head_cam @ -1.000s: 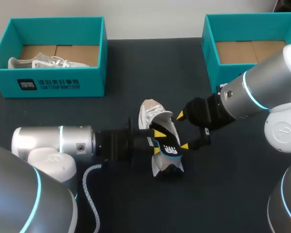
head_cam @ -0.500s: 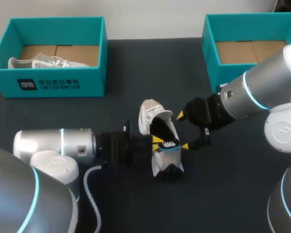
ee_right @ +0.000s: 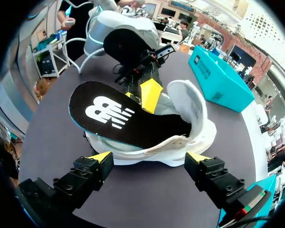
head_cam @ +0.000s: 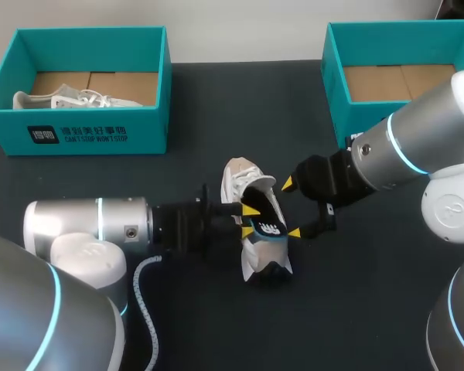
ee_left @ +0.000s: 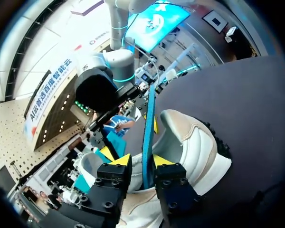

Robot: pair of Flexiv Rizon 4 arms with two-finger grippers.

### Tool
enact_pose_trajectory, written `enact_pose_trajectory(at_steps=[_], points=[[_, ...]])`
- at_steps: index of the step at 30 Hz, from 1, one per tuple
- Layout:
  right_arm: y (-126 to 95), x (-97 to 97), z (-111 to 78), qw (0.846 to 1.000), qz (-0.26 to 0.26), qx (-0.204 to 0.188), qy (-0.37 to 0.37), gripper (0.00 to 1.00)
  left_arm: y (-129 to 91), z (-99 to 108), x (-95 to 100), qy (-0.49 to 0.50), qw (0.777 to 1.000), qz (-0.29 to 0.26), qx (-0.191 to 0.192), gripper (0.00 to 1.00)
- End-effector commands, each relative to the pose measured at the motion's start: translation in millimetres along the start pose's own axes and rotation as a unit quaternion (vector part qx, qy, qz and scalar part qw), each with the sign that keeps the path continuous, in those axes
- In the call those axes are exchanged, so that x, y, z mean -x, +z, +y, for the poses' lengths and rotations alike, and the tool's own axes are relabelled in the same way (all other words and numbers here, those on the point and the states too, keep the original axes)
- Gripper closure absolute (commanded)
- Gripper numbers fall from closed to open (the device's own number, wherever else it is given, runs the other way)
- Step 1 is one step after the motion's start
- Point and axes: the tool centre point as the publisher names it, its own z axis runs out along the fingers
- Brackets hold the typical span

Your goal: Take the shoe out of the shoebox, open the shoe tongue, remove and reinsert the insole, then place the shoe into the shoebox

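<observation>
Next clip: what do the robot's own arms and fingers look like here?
The left arm and right arm are rounded silver tubes with thin cyan rings. The left gripper and right gripper are black blocks, their fingers tipped bright yellow. A braided grey cable loops off the left arm.

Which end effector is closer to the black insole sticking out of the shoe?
Left. The left end effector grips the insole; the right end effector stands open beside the shoe, not touching the insole.
</observation>
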Motion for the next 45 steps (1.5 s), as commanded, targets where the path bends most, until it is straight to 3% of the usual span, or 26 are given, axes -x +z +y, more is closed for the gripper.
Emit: enact_pose_trajectory(at_steps=[1,7,12,15,21,29,36,38,41,45], points=[[1.0,-0.9,0.6,1.0,-0.001,0.0,0.0,0.0,-7.7,-12.6,2.6,0.003,1.0,-0.006,-0.007,0.51],[1.0,-0.9,0.6,1.0,-0.001,0.0,0.0,0.0,-11.0,-37.2,4.4,0.009,0.999,-0.004,-0.031,0.56],[1.0,-0.9,0.6,1.0,-0.001,0.0,0.0,0.0,-2.3,-41.4,-2.8,0.008,0.999,0.007,-0.042,0.63],[1.0,-0.9,0.6,1.0,-0.001,0.0,0.0,0.0,3.6,-35.6,-8.6,0.004,0.999,0.017,-0.042,1.0],[1.0,-0.9,0.6,1.0,-0.001,0.0,0.0,0.0,9.6,-17.3,-16.0,0.013,0.999,0.031,-0.022,1.0],[1.0,-0.9,0.6,1.0,-0.001,0.0,0.0,0.0,2.4,1.9,-8.8,0.033,0.999,0.035,0.014,1.0],[1.0,-0.9,0.6,1.0,-0.001,0.0,0.0,0.0,-0.8,-2.6,-10.8,0.029,0.999,0.037,0.015,1.0],[1.0,-0.9,0.6,1.0,-0.001,0.0,0.0,0.0,-1.1,-6.5,-10.0,0.027,0.999,0.031,0.01,0.6],[1.0,-0.9,0.6,1.0,-0.001,0.0,0.0,0.0,-3.7,-12.5,-6.0,0.029,0.999,0.021,0.003,0.52],[1.0,-0.9,0.6,1.0,-0.001,0.0,0.0,0.0,-6.6,-18.1,-1.3,0.028,0.999,0.015,-0.006,0.54]])
